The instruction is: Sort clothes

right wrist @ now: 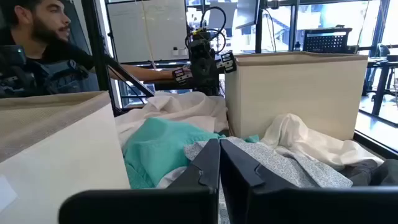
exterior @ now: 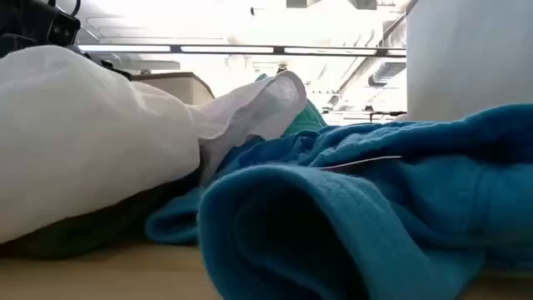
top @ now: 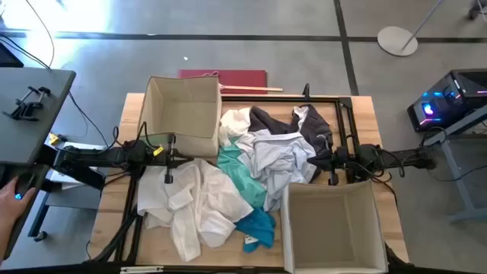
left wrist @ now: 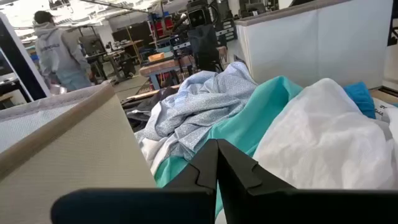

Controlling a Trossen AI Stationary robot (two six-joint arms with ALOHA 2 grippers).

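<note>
crumpled soft clothes (top: 251, 171) heaped between boxy beige bins (top: 185, 113); both arms' fingers (left wrist: 233, 171) pressed closed (gripping nothing).

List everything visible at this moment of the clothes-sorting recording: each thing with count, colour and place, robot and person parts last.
white garment: one, white, table front left
teal garment: one, teal, centre of the pile
bright blue garment: one, bright blue, front of the pile
pale grey-blue garment: one, pale grey-blue, centre right
dark grey garment: one, dark grey, back of the pile
fabric boxes: two, beige, one back left, one front right
table: one, light wood
red board: one, red, floor behind the table
left gripper: shut, empty, beside the back-left box
right gripper: shut, empty, by the pile's right edge
person's hand: one, far left edge
</note>
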